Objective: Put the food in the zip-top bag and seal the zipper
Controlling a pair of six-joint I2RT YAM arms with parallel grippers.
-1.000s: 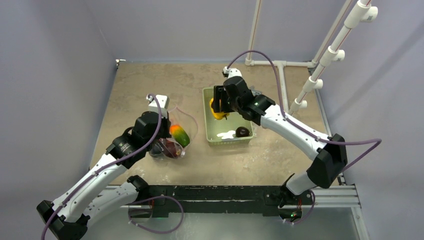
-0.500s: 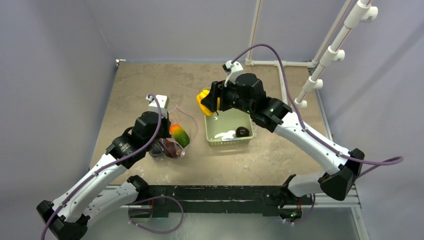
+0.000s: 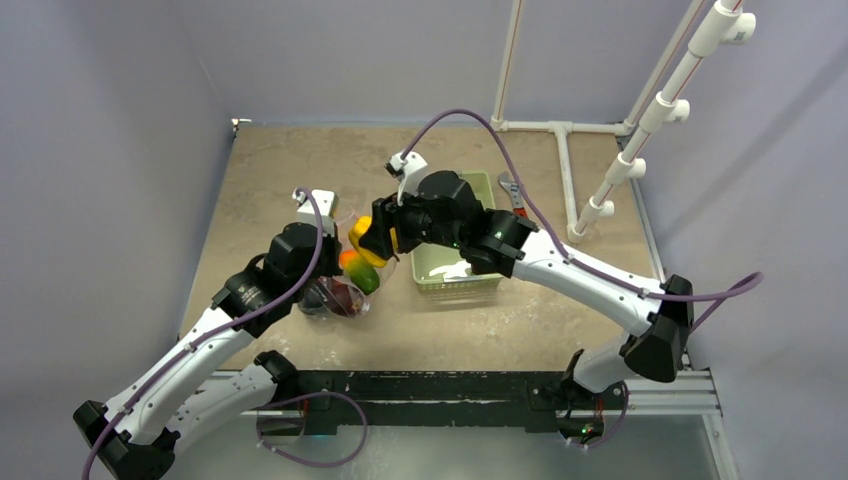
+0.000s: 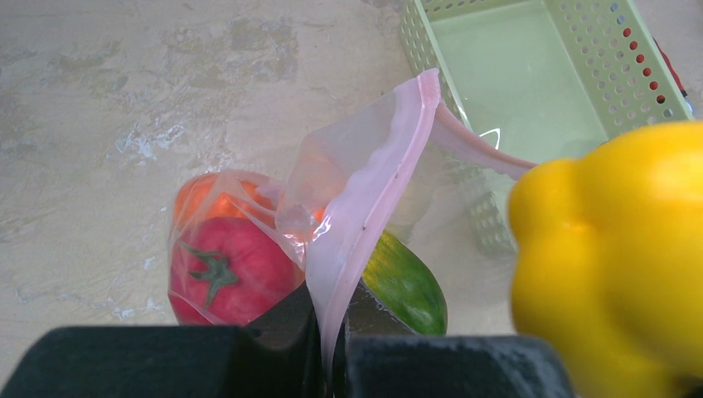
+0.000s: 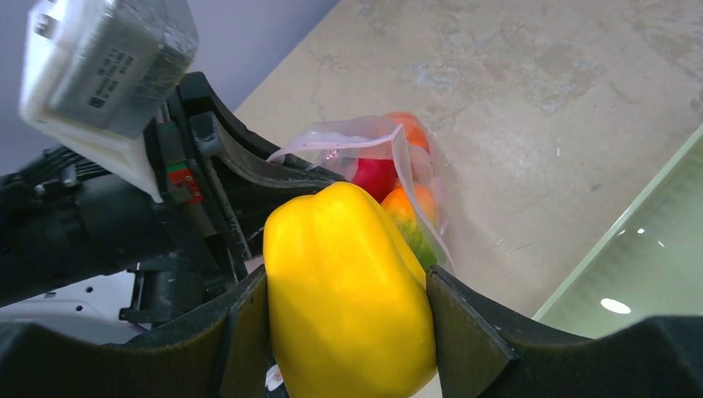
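Observation:
My right gripper [image 3: 366, 240] is shut on the yellow pepper [image 5: 348, 286], holding it over the open mouth of the clear zip-top bag [image 3: 345, 290]. The pepper also shows at the right of the left wrist view [image 4: 613, 257]. My left gripper [image 4: 332, 332] is shut on the bag's pale pink zipper strip [image 4: 373, 191], holding the mouth up. Inside the bag lie a red tomato [image 4: 228, 269], an orange piece [image 4: 199, 195] and a green piece [image 4: 406, 286]. A dark fruit [image 3: 345, 297] shows low in the bag from above.
The light green slotted basket [image 3: 470, 285] stands right of the bag, partly under my right arm; its floor shows in the left wrist view [image 4: 514, 83]. A white pipe frame [image 3: 565, 130] lies at the back right. A wrench [image 3: 512, 195] lies beside the basket.
My right gripper lifted the yellow pepper out of the basket and carried it left, to just above the bag's mouth. The left arm and the bag stayed still.

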